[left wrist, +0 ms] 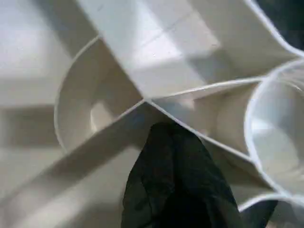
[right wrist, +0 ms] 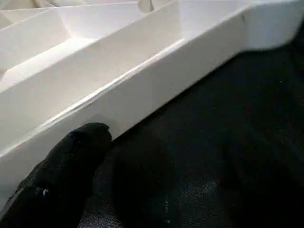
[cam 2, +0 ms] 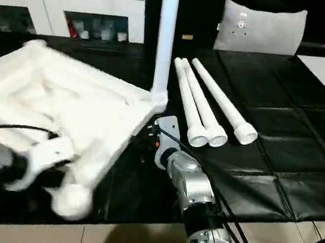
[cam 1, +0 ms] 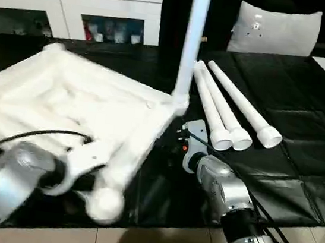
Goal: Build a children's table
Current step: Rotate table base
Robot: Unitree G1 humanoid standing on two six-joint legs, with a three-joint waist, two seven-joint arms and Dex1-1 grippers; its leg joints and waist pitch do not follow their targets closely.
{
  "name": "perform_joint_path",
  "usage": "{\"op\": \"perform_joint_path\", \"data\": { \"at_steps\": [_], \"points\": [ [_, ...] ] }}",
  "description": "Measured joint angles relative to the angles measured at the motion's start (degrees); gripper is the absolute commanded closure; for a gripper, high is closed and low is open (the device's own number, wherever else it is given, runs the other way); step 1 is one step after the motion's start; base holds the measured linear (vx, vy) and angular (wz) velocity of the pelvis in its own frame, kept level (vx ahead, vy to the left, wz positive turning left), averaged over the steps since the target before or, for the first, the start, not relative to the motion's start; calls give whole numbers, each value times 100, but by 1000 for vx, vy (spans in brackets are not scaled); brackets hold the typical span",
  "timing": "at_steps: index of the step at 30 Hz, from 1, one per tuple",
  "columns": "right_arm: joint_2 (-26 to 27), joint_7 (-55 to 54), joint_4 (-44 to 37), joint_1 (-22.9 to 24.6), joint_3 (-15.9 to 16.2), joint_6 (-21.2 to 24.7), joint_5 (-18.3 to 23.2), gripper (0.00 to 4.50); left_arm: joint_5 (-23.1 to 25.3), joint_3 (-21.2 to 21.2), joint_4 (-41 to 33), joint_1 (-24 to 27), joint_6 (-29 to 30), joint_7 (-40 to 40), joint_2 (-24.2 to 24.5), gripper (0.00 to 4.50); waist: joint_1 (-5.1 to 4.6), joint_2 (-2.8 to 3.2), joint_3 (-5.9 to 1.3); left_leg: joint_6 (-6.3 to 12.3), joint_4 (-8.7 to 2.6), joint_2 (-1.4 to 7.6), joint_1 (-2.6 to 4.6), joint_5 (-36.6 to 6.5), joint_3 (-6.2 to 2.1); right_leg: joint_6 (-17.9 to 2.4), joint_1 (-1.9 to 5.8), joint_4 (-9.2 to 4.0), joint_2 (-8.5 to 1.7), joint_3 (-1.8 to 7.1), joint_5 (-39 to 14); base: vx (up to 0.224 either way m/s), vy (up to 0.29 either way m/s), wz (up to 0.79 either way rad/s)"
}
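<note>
Lying ribs-up, the table top point(cam 1: 75, 104) carries one upright leg point(cam 1: 192, 41); the left tool is clenched and the right one open.

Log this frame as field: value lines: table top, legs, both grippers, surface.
table top: upside down, ribbed underside up, on black surface
fitted leg: one, upright at the top's far right corner
loose legs: three, lying side by side right of the top
left gripper: finger inside the ribs by a round socket
right gripper: finger at the top's outer side wall
progress: one of four legs in
</note>
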Motion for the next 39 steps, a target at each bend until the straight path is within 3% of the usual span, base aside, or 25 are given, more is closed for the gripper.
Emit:
{"op": "perform_joint_path", "data": {
  "at_steps": [12,20,26,30,39],
  "points": [
    [-192,-157,-137,26,-88,-24,-121,0,139,-76,1559,-835,-919,1027,-1560,449,16,29,11,0,1,-2,-2,0,0,-21,7,-3,-1,-2,13,0,0,0],
    [-517,-681,-1018,-220,-385,485,-202,0,200,127,2216,-999,-1458,1766,-2203,449,19,54,20,0,-2,-1,-11,0,0,-22,4,-7,-1,-5,14,0,0,0],
    [-799,-1198,-1208,-657,-626,1260,-389,0,41,449,2103,-1048,-1633,1802,-2187,402,3,73,27,0,0,1,-10,0,0,-22,2,-5,0,-7,14,0,0,0],
    [-1138,-1264,-743,-1302,-612,1999,-547,0,-132,602,1510,-1021,-1576,1609,-1987,364,-11,98,37,0,2,0,-12,0,0,-24,-2,-1,0,-7,15,0,0,0],
    [-1226,-1191,706,-2087,-568,2395,-561,0,-438,648,1109,-1011,-1288,1275,-1825,356,6,115,41,0,1,2,-21,0,1,-22,-8,-1,-1,-11,14,0,0,0]
  ]
}}
